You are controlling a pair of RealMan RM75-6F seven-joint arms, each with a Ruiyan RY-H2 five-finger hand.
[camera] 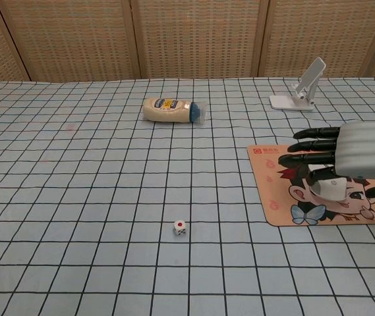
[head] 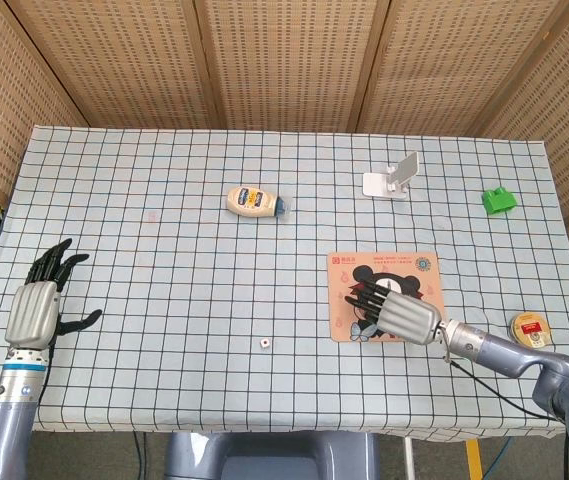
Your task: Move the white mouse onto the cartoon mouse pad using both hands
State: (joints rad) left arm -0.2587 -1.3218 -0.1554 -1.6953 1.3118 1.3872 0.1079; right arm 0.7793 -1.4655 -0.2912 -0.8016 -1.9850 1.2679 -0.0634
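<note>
We see one white mouse (camera: 329, 189) on the cartoon mouse pad (camera: 276, 197), half hidden beneath the released, spread right hand (camera: 352, 153); left hand (head: 36, 305) idle, fingers apart.

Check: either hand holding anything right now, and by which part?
Nothing is held. The right hand hovers with fingers straight over the white mouse lying on the cartoon mouse pad; the left hand is spread, empty.

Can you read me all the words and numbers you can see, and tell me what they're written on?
None of the writing is sharp enough to quote.
cartoon mouse pad: a small red mark with tiny characters in its top left corner, too small to read.
sauce bottle: a label with dark print, too blurred to read.
round tin: a red and yellow label, too small to read.
dice: only a red dot and black dots show, no number.
</note>
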